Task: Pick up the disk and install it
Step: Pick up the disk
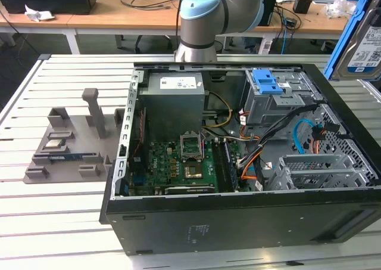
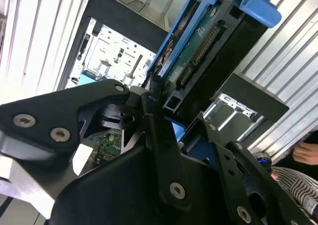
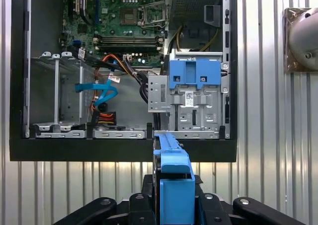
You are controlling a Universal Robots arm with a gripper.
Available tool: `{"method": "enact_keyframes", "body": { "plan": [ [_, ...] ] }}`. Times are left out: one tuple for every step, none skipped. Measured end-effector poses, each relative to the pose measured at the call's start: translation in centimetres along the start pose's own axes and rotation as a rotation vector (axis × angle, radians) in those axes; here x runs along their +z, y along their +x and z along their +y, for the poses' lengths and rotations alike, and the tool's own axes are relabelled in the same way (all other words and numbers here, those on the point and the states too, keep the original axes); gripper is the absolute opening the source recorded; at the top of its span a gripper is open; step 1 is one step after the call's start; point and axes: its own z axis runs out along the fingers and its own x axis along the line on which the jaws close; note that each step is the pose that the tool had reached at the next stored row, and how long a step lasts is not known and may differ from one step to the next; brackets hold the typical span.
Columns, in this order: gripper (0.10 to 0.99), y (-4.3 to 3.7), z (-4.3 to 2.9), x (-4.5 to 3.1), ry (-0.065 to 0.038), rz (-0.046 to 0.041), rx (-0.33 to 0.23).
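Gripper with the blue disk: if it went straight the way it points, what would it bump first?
Probably the computer case's black wall, or the grey drive cage just beyond it. In the first wrist view the disk in the gripper lines up with that wall, but depth is unclear.

The disk (image 1: 361,40) is showing bare silver metal under a paper label (image 1: 369,48), its bright blue plastic frame (image 3: 176,185) looking smooth and faintly glossy, while the gripper (image 2: 172,107) clamping it is showing matt black metal with shiny screws (image 2: 175,189). The computer case (image 1: 238,225) is presenting matt black panels, and the slatted table (image 1: 59,222) is gleaming dully in bare, ribbed silvery metal.
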Motion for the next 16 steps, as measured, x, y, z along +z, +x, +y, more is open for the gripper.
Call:
{"method": "enact_keyframes", "body": {
  "plan": [
    [0.365,0.13,0.00,0.02,0.000,0.0000,0.000],
    [0.365,0.26,0.00,0.03,0.000,0.0001,0.000],
    [0.365,0.35,0.00,0.05,0.000,0.0001,0.000],
    [0.365,0.45,-0.01,0.06,0.000,0.0001,0.000],
    [0.365,0.64,-0.01,0.09,0.000,0.0001,0.000],
    [0.365,0.76,-0.01,0.10,0.000,0.0002,0.000],
    [0.365,0.86,-0.01,0.11,0.000,0.0002,0.000],
    [0.365,0.98,-0.01,0.13,0.000,0.0004,0.000],
    [0.365,1.11,-0.01,0.13,0.000,0.0006,0.000],
    [0.365,1.31,-0.01,0.15,0.000,0.0007,0.000],
    [0.365,1.46,-0.01,0.17,0.000,0.0009,0.000],
    [0.365,1.59,-0.02,0.19,0.000,0.0009,0.000],
    [0.365,1.77,-0.02,0.20,0.000,0.0010,0.000],
    [0.365,1.93,-0.02,0.22,0.000,0.0011,0.000],
    [0.365,2.11,-0.02,0.23,0.000,0.0011,0.000],
    [0.365,2.26,-0.02,0.25,0.000,0.0011,0.000]
  ]
}}
